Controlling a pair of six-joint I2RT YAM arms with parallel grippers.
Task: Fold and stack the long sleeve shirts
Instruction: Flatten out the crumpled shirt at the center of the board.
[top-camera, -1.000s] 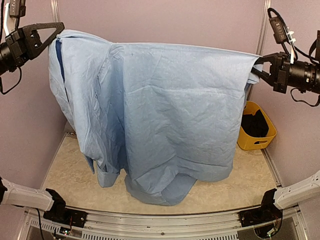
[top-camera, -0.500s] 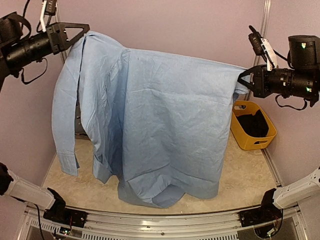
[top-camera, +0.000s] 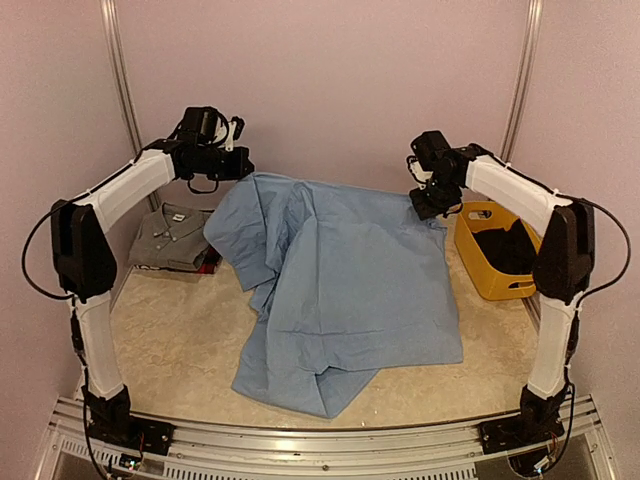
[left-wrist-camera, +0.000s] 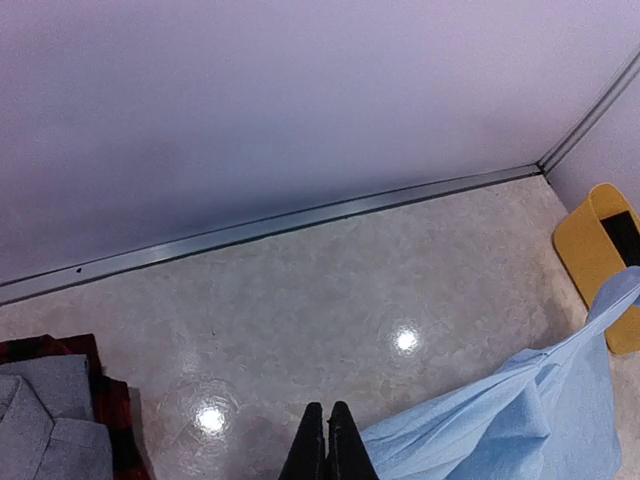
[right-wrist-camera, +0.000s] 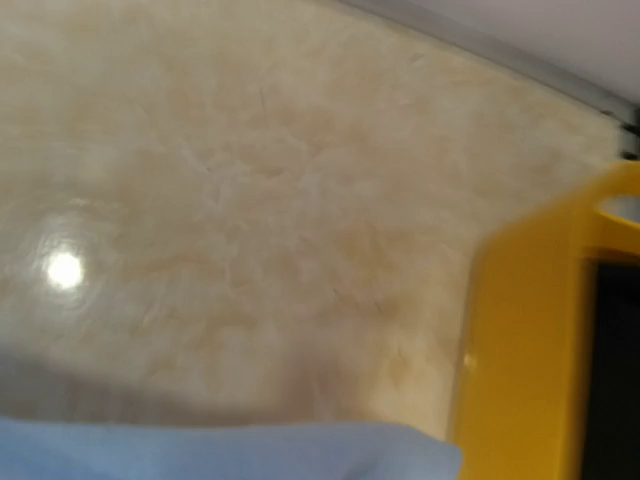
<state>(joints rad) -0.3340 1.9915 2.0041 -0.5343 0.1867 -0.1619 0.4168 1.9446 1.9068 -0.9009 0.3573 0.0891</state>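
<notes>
The light blue shirt (top-camera: 350, 290) lies spread and rumpled across the table, its far edge lifted at both corners. My left gripper (top-camera: 243, 170) is shut at the far left corner. In the left wrist view its fingertips (left-wrist-camera: 326, 440) are pressed together, with blue cloth (left-wrist-camera: 500, 420) coming out just beside them. At the far right corner my right gripper (top-camera: 434, 205) is shut on the shirt. The right wrist view shows only blue cloth (right-wrist-camera: 220, 450) along the bottom, and the fingers are hidden. A folded grey shirt (top-camera: 172, 232) rests on the red-and-black plaid shirt (top-camera: 206, 263) at the far left.
A yellow basket (top-camera: 500, 255) with dark contents stands at the far right, close to my right gripper; the same basket (right-wrist-camera: 540, 340) fills the right wrist view's right side. Pink walls enclose the table on three sides. Bare tabletop (top-camera: 160, 340) shows at front left.
Both arms have swung away from the camera to the far side and lowered. The shirt, hanging stretched high between them before, now lies on the table.
</notes>
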